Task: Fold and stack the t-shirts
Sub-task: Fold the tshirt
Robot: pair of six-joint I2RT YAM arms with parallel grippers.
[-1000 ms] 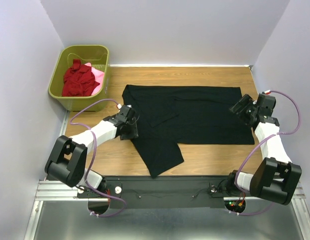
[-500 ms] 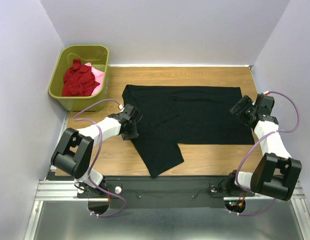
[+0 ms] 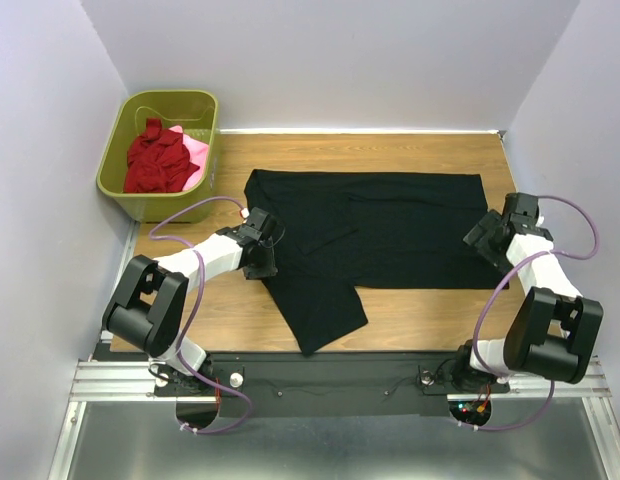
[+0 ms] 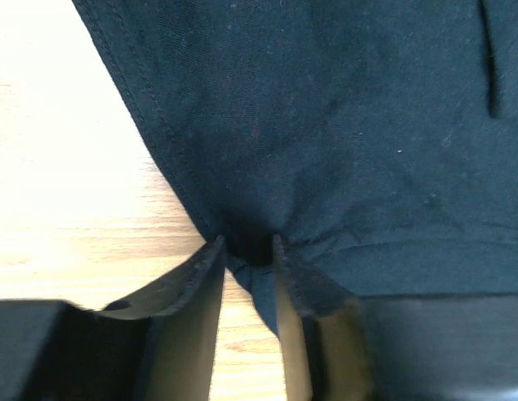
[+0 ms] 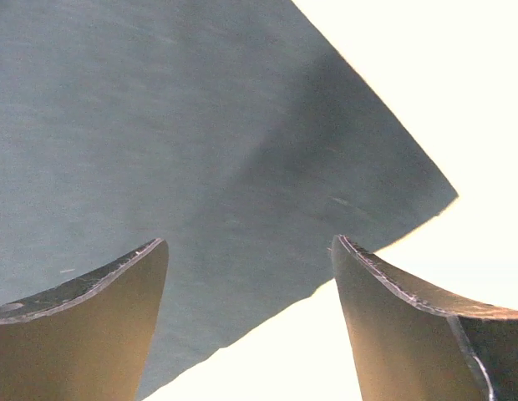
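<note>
Black t-shirt [image 3: 390, 225]: left claw [image 4: 248, 245] pinches its edge (right claw [image 5: 247, 241] spread over a corner).

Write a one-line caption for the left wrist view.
Left gripper, jaws pinching a bunched edge of the black t-shirt spread on the wooden table.

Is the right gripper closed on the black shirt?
No, the right gripper stands wide open over a corner of the black shirt, gripping nothing.
</note>
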